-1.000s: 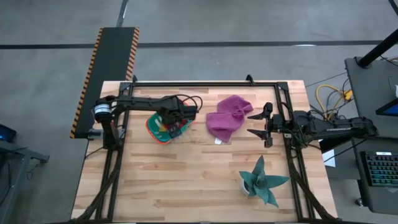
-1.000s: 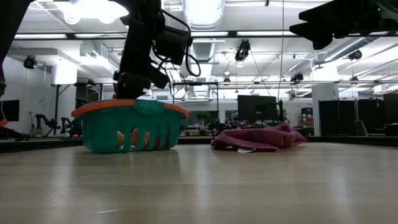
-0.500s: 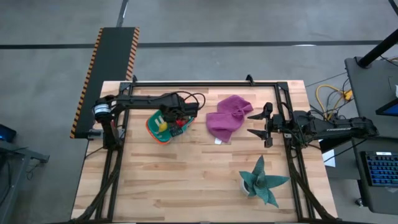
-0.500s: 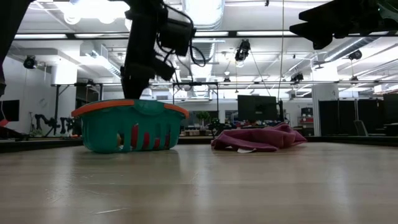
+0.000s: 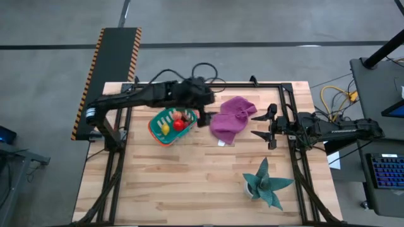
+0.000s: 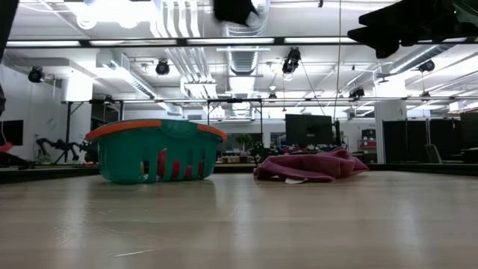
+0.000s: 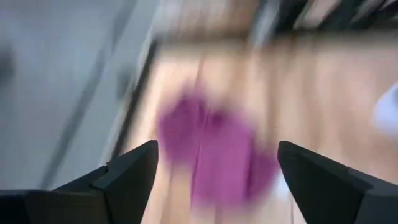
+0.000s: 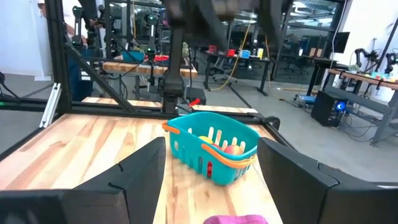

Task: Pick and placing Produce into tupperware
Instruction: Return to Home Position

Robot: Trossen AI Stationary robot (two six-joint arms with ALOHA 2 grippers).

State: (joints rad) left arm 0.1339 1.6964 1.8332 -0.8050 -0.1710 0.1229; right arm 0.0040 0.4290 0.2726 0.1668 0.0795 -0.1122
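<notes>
From above, the left hand (image 5: 203,118) is seen just beside the tupperware (image 5: 153,132), with the produce (image 5: 178,125) lying inside it. The right hand (image 5: 255,126), spread, is held beyond a purple cloth (image 5: 230,120). In the low view, tupperware and cloth are seen apart on the surface (image 6: 239,224). In the left wrist view, spread fingers (image 7: 124,177) are shown with the cloth blurred ahead. In the right wrist view, the tupperware is seen ahead of the spread hand.

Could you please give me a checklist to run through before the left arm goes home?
1. Left gripper empty: ok, open, nothing between fingers.
2. Left arm clear of basket: ok, high above its rim.
3. Loaded: ok, yellow fruit, red ball, orange ball in basket.
4. Stray pieces on table: none seen; under cloth cannot tell.
5. Right gripper out of the way: ok, open, right of cloth.
</notes>
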